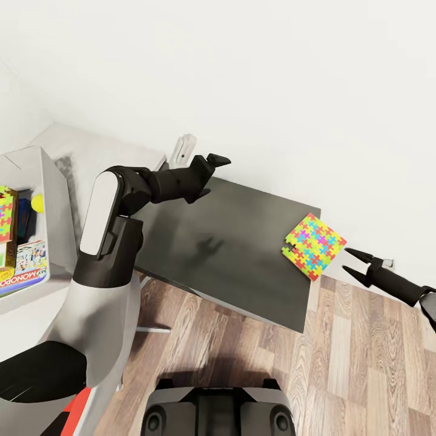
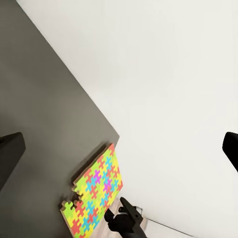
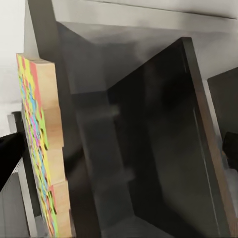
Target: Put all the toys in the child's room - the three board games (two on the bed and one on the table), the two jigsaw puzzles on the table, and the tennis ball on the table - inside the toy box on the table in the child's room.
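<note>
The jigsaw puzzle shows interlocking yellow, pink, green, blue and orange pieces with a light tan edge, the table top is dark grey, the toy box is light grey, the tennis ball is yellow-green, and both grippers are black.

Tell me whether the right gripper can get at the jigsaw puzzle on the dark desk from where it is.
Probably yes. The right gripper hangs open just off the desk's end, fingers aimed at the jigsaw puzzle, which overhangs the dark desk corner with nothing between them.
</note>
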You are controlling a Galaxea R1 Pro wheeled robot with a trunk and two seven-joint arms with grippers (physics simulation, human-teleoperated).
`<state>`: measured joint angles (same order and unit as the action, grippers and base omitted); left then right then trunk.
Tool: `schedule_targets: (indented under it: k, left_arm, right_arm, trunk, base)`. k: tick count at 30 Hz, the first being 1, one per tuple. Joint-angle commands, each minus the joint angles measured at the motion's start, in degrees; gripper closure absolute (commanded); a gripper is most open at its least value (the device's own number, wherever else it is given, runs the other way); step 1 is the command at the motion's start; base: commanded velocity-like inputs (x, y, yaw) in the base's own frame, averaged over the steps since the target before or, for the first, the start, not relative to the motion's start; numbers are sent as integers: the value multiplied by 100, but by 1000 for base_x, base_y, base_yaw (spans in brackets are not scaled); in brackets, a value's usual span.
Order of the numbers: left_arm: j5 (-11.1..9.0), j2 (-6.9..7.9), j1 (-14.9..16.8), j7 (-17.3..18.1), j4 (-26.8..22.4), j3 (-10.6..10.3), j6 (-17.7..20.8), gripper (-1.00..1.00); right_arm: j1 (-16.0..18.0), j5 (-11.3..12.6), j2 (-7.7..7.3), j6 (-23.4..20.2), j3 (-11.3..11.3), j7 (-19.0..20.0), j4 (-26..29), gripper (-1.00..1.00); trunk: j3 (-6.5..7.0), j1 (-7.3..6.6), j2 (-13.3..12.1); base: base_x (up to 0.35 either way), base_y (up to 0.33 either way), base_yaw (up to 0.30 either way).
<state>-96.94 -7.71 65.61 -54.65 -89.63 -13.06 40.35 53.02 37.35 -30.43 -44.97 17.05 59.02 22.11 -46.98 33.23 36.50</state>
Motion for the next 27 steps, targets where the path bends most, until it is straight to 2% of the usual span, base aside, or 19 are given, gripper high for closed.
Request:
schedule_targets:
  k: [1, 19, 27]
  left_arm:
    - [-44, -3, 4, -54, -5, 5, 8, -100]
    - [-47, -3, 4, -52, -4, 5, 8, -100]
    - [-48, -3, 4, -51, -2, 5, 8, -100]
  right_arm:
    - [2, 4, 11, -25, 9, 51, -2, -100]
    - [-2, 1, 61, -13, 0, 218, 3, -100]
    - [-2, -2, 63, -12, -3, 218, 4, -100]
  trunk:
    - [-5, 2, 6]
    - [-5, 2, 6]
    - [-5, 2, 6]
  base:
    - [0, 0, 0]
    - [0, 0, 3]
    - [0, 0, 143]
